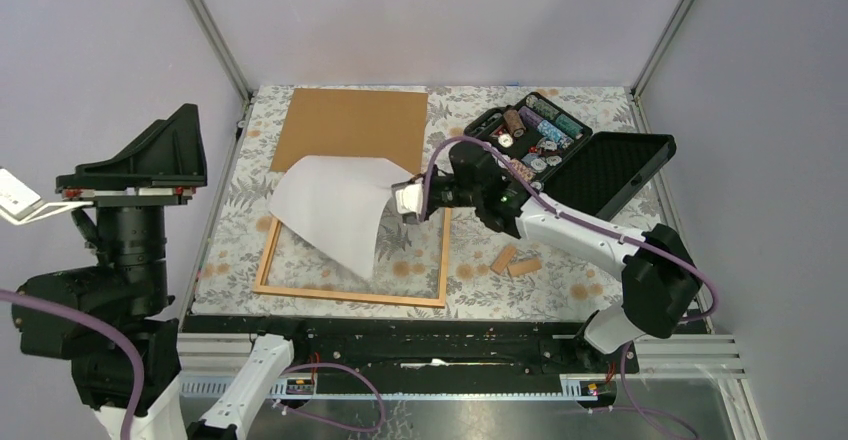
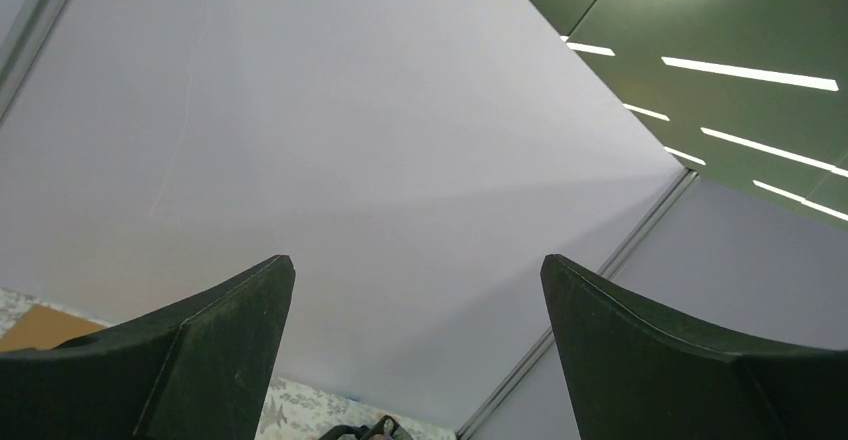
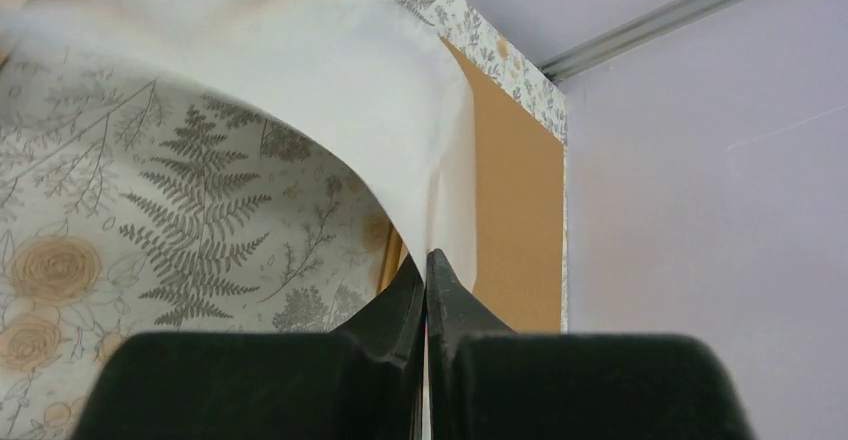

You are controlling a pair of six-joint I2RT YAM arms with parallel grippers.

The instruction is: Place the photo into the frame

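My right gripper (image 3: 427, 260) is clamped on the edge of the photo (image 1: 330, 210) (left gripper (image 2: 416, 260) wide open, empty). I lower it, squared inside the frame (image 1: 350, 297).

The overhead view is evenly, softly lit, with no hard shadows. The white back of the photo (image 1: 335, 205) is its brightest patch, greying slightly along the curl, and the counter (image 1: 520, 290) shows no glare. The left wrist view faces a pale wall (image 2: 350, 140) and bright ceiling strip lights (image 2: 750, 73), so the left end effector (image 2: 415, 265) is a dark, nearly detailless silhouette. In the right wrist view the right end effector (image 3: 426, 260) is equally dark. The photo's upper-left stretch is smeared and out of focus, while the fern print (image 3: 190, 220) stays fairly sharp.
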